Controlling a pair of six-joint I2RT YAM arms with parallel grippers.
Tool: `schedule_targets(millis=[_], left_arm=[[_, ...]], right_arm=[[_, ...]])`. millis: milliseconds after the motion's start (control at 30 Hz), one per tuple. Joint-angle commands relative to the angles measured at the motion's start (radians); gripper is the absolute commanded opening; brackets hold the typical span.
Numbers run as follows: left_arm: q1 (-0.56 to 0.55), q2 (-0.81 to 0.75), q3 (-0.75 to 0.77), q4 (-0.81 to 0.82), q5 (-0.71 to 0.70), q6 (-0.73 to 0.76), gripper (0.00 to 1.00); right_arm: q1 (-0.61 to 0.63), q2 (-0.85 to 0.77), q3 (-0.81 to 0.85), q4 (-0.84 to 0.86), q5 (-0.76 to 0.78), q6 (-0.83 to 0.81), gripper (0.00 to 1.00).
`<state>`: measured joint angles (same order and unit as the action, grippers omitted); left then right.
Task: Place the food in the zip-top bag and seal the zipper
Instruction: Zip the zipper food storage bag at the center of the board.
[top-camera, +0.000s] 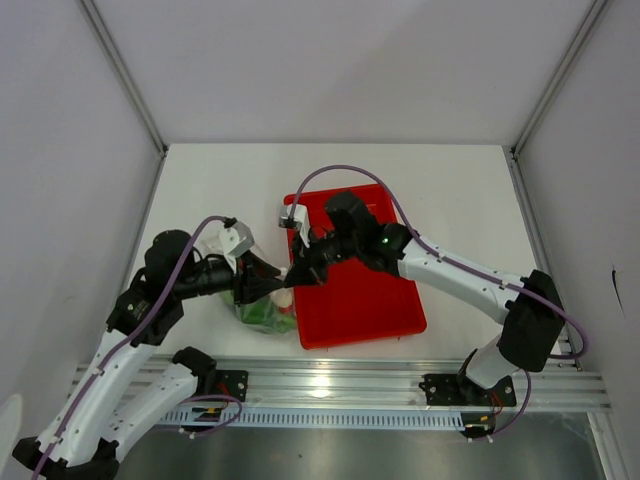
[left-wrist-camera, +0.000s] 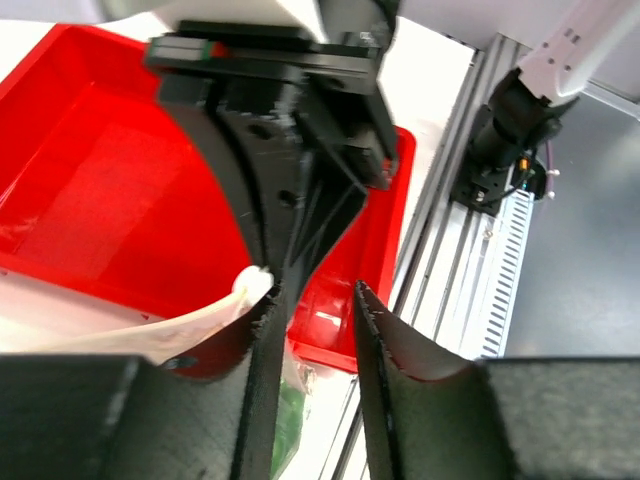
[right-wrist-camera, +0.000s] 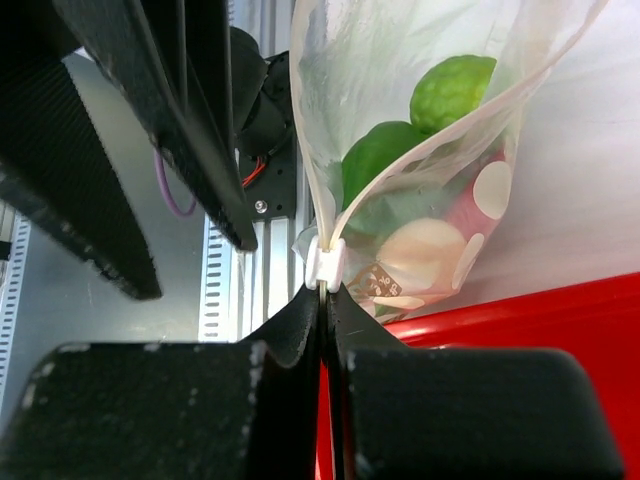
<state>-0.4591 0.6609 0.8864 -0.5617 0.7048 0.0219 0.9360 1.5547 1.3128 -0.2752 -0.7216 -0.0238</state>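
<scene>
Right pincer (right-wrist-camera: 325, 298) pinches zipper (right-wrist-camera: 327, 258) edge beside tray (right-wrist-camera: 520, 300) rim; left pincer (left-wrist-camera: 316, 292) agape.

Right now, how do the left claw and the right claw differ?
The left claw is open, holding nothing; the right claw is shut on the zipper of the zip-top bag. The left arm lies over white table; the right arm crosses the red tray. Both meet at the bag.

Overhead view down onto table (top-camera: 200, 180), 2 wrist views close in, all sharing red tray (top-camera: 370, 300)
</scene>
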Motion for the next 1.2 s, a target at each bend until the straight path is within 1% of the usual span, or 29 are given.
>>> schedule_targets(millis=[0, 267, 400, 533, 600, 667, 733, 833, 967, 1067, 1100, 1167], left_arm=[[-0.004, 0.016, 0.002, 0.025, 0.087, 0.049, 0.37], [-0.004, 0.046, -0.009, 0.048, 0.027, 0.042, 0.43], [-0.004, 0.057, 0.002, 0.051, -0.048, 0.041, 0.48], [-0.004, 0.055, -0.006, 0.051, -0.077, 0.044, 0.48], [-0.004, 0.045, -0.01, 0.049, -0.106, 0.03, 0.48], [-0.003, 0.022, -0.024, 0.077, -0.171, 0.018, 0.48], [-0.003, -0.009, -0.043, 0.103, -0.177, 0.012, 0.51], [-0.003, 0.014, -0.026, 0.097, -0.15, 0.009, 0.51], [-0.003, 0.036, -0.027, 0.095, -0.073, 0.021, 0.47], [0.0, 0.039, -0.043, 0.106, -0.016, 0.021, 0.41], [0.002, 0.037, -0.05, 0.111, 0.014, 0.021, 0.37], [0.005, 0.037, -0.064, 0.111, 0.047, 0.019, 0.34]], right_arm=[[-0.005, 0.015, 0.066, -0.002, -0.07, -0.041, 0.0], [-0.006, 0.034, 0.082, -0.009, -0.091, -0.05, 0.0], [-0.005, 0.036, 0.086, -0.012, -0.096, -0.047, 0.0], [-0.005, 0.031, 0.088, -0.012, -0.099, -0.045, 0.0], [-0.005, 0.03, 0.088, -0.015, -0.101, -0.045, 0.0], [-0.003, 0.031, 0.089, -0.015, -0.101, -0.045, 0.0], [0.0, 0.033, 0.089, -0.015, -0.102, -0.044, 0.0], [0.004, 0.036, 0.091, -0.016, -0.104, -0.045, 0.0], [0.006, 0.035, 0.098, -0.027, -0.104, -0.05, 0.0], [0.004, 0.03, 0.098, -0.038, -0.104, -0.056, 0.0], [0.004, 0.028, 0.097, -0.038, -0.104, -0.057, 0.0], [0.003, 0.028, 0.097, -0.042, -0.105, -0.061, 0.0]])
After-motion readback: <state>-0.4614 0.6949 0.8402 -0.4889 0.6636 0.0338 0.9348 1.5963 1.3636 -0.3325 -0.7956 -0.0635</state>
